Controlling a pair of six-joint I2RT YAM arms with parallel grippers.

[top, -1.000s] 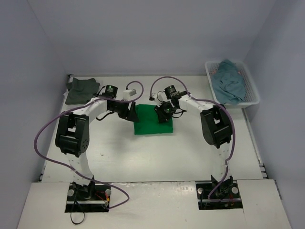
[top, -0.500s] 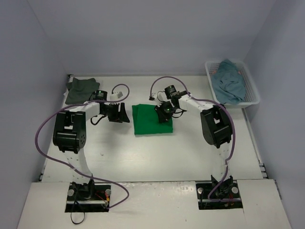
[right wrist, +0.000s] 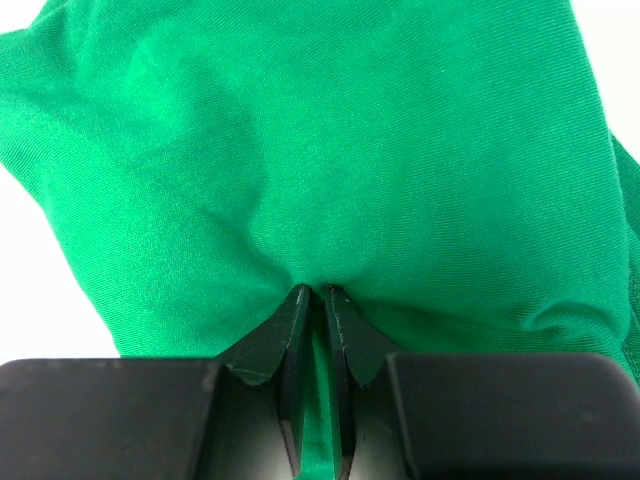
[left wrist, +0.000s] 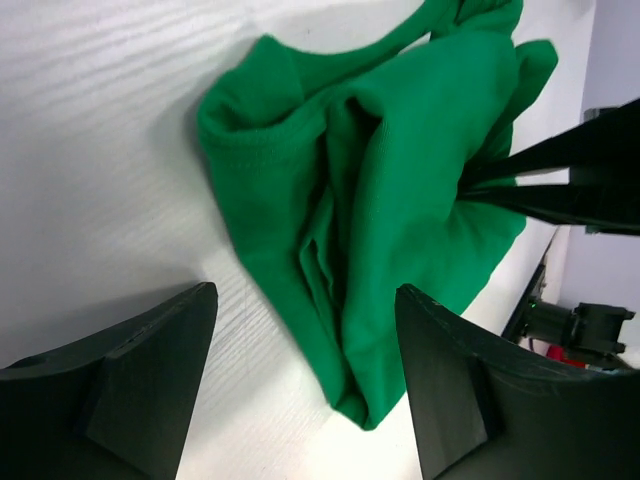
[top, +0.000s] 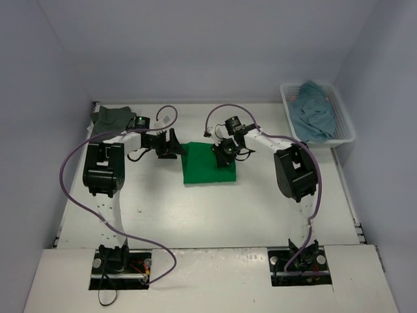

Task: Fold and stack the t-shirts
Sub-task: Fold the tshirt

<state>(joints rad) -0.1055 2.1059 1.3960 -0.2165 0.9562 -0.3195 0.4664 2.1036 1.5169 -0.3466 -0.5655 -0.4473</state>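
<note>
The bright green folded cloth t-shirt lies at the middle of your table. The right wrist view shows you the right gripper pinching a fold of it. The left gripper, spread, is now beside its left edge; a second ago it was over the cloth. Farther left lies a dark grey-green shirt.

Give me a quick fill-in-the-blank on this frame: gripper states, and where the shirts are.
1. The right gripper has its jaws ____ on a fold of the bright green t-shirt.
2. The left gripper is ____ and holds nothing, at that shirt's left edge.
3. The dark grey-green t-shirt lies at the far ____ corner of the table.
4. The teal-blue t-shirt lies in the white mesh basket at the far ____.

Missing words: shut; open; left; right.
</note>
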